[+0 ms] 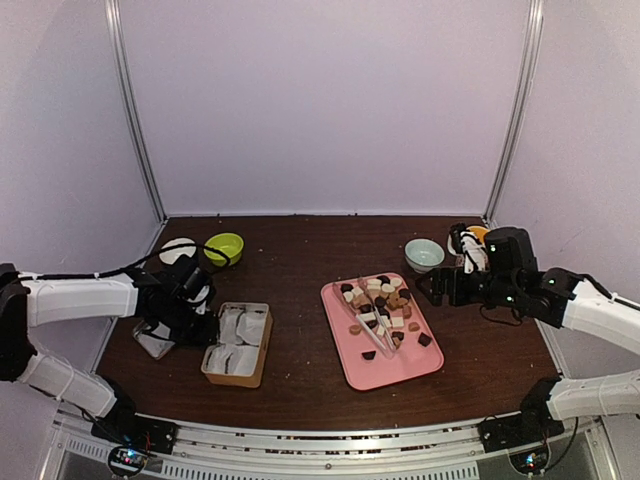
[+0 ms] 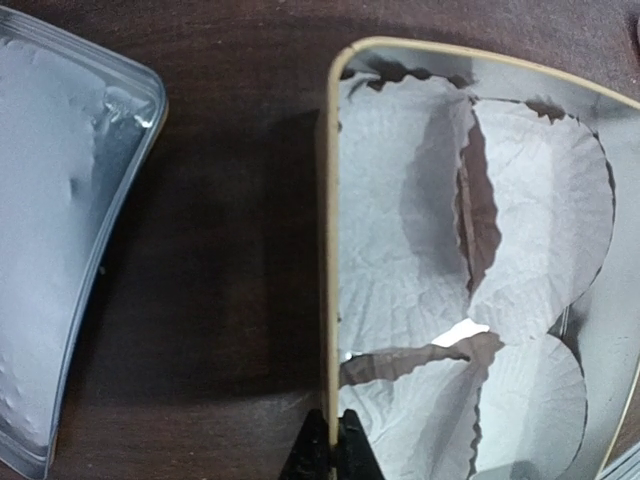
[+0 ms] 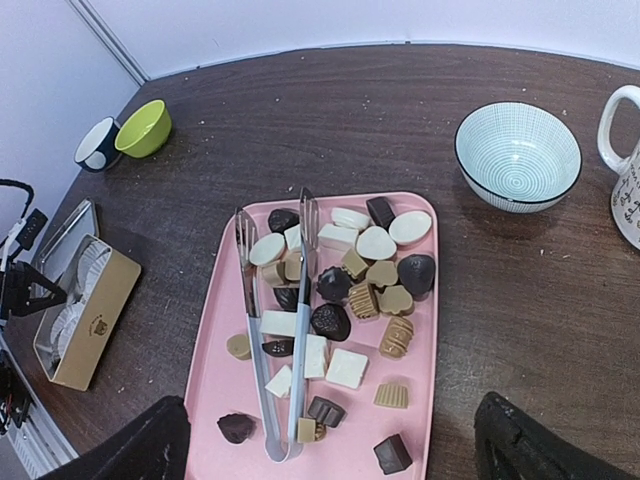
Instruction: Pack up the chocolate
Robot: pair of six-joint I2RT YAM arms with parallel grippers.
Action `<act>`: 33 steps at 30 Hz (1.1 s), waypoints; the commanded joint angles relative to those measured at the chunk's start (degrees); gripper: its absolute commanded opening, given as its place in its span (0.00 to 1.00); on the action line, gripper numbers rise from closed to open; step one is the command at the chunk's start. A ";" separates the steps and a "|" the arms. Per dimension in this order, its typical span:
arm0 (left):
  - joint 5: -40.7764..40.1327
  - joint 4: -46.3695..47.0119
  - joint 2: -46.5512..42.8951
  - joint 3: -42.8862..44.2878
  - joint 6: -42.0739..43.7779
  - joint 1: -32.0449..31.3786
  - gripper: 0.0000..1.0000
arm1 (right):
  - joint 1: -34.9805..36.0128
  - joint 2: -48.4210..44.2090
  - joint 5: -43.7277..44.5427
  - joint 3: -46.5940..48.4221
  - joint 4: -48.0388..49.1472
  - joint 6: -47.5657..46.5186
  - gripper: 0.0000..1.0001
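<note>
While the box is pinched by the left claw and the right claw held wide, the chocolate is judged light, slippery, best side-gripped.

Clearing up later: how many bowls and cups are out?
4: green bowl and dark cup far left; patterned bowl and white mug far right. Another may hide behind the mug.

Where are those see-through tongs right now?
From the overhead camera, the tongs lie on the pink tray, right of centre, among the chocolates; the open right end effector hovers just off the tray's right edge.
</note>
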 commanded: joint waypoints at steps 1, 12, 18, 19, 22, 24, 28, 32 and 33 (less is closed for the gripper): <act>3.16 7.75 -0.39 -0.86 -4.78 -1.05 0.00 | 0.53 0.27 -0.20 1.34 0.22 0.64 1.00; -1.31 16.11 2.73 4.75 -13.08 -6.32 0.00 | 1.78 1.96 -1.91 -1.11 3.52 4.27 0.99; -1.61 16.55 12.30 10.98 -12.43 -7.79 0.00 | 6.42 4.90 -0.33 -1.15 4.08 5.05 0.96; -1.53 16.55 13.37 11.63 -12.34 -8.06 0.00 | 7.38 5.51 0.69 -0.90 3.78 5.09 0.96; -1.38 16.52 15.21 12.85 -12.46 -8.61 0.09 | 10.02 8.02 3.23 0.10 2.78 5.09 0.96; -1.44 16.54 15.57 12.98 -12.47 -8.75 0.17 | 11.87 10.22 4.85 0.79 2.30 5.19 0.96; -1.19 15.73 15.39 13.65 -12.23 -8.84 0.35 | 14.76 16.42 7.04 3.89 1.29 4.57 0.93; -1.58 16.09 12.09 12.78 -11.19 -8.86 0.42 | 17.35 24.84 10.42 10.21 -2.68 3.09 0.88; -1.60 16.68 10.69 12.27 -10.54 -8.87 0.43 | 17.80 27.16 11.44 12.01 -4.52 2.99 0.87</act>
